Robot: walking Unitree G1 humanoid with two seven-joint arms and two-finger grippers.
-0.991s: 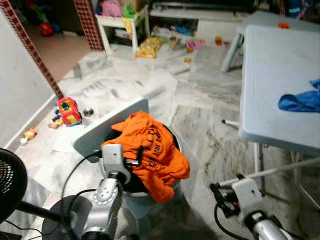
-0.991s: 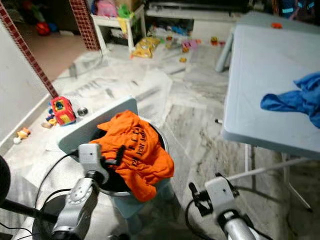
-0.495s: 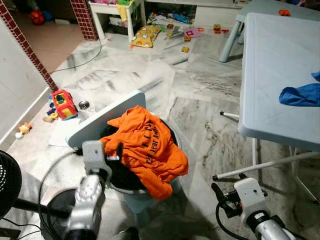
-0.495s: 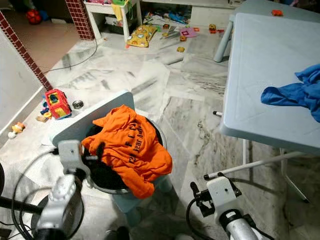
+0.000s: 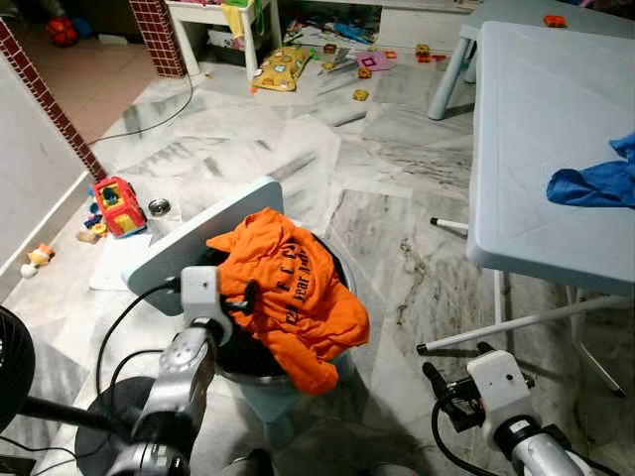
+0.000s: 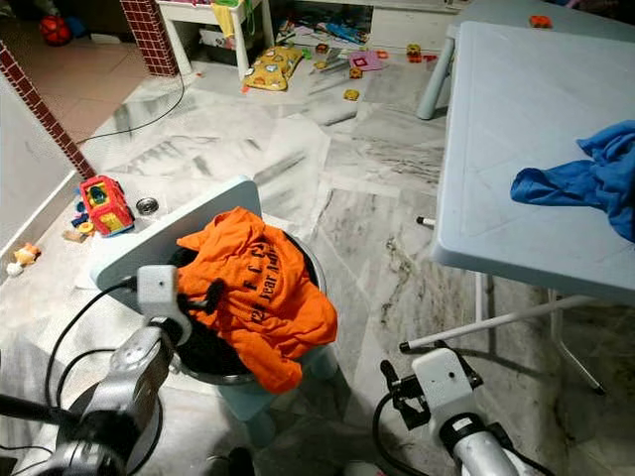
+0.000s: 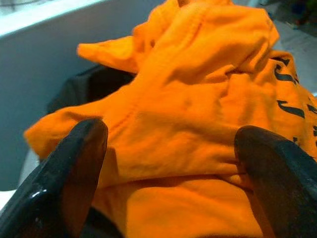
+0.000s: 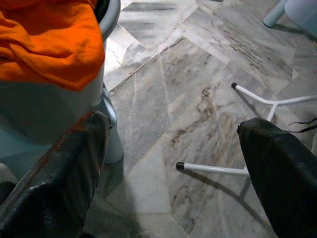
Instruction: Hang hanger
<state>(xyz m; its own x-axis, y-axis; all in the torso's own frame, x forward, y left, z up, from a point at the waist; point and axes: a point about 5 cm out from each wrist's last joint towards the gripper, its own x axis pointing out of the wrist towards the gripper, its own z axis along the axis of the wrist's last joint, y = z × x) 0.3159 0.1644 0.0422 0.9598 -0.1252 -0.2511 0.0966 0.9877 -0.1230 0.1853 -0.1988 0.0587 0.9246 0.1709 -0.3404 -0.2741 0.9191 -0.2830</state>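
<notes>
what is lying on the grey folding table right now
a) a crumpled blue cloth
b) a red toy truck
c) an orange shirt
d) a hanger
a: a crumpled blue cloth lies on the grey folding table; the orange shirt is draped over the basket on the small light-blue chair, and the red toy truck sits on the floor by the wall.

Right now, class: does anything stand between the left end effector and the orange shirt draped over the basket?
Nothing visible does. The left end effector is open, its black fingers straddling the orange shirt, which lies atop the round basket.
</notes>
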